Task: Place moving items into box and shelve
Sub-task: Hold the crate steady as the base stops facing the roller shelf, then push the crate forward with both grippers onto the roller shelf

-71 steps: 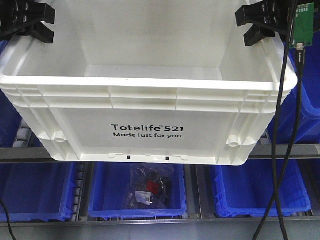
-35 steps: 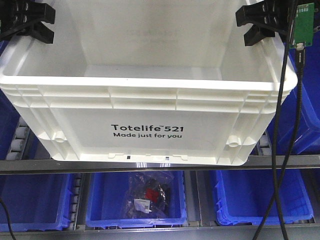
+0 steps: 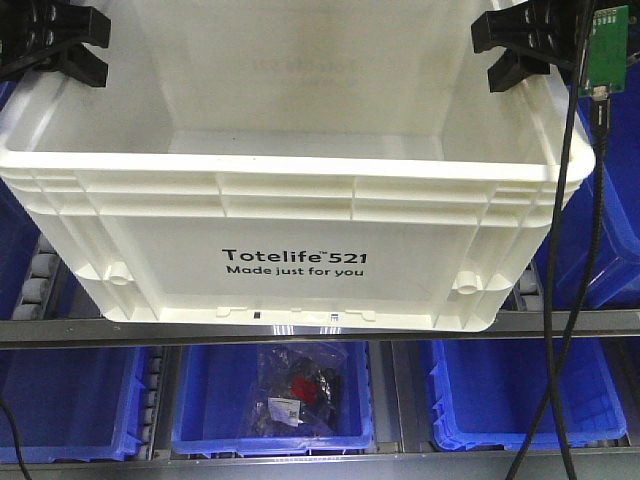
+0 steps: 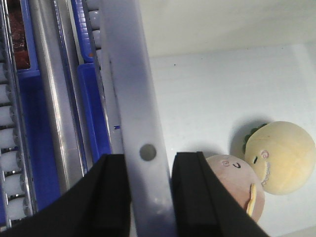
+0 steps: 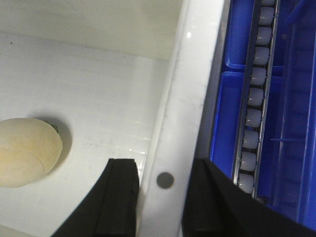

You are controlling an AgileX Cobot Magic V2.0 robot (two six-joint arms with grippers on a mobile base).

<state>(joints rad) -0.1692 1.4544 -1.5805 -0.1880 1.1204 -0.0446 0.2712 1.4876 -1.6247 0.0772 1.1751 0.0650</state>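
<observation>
The box (image 3: 290, 230) fills the front view, a white crate with a ribbed rim, its near wall printed in black "Totelife 521" and below it "Made just for you". It hangs in front of a metal shelf rail (image 3: 560, 322) with blue bins (image 3: 270, 400) on the level beneath; the middle bin holds a clear bag of dark items (image 3: 298, 388) with a small label too small to read. The left gripper (image 4: 148, 197) is clamped on the box's left wall, one black pad on each side of the rim. The right gripper (image 5: 160, 202) grips the right wall the same way. In the front view both grippers are cut off by the top edge.

Inside, on the box floor, lie the moving items: a pinkish-brown plush ball (image 4: 236, 183) touching a yellow-orange plush ball (image 4: 281, 157) with a stitched face and a dark green leaf half hidden behind it. From the front the box's near wall hides them. A green circuit board (image 3: 605, 50) with black cables (image 3: 590, 200) hangs at the upper right.
</observation>
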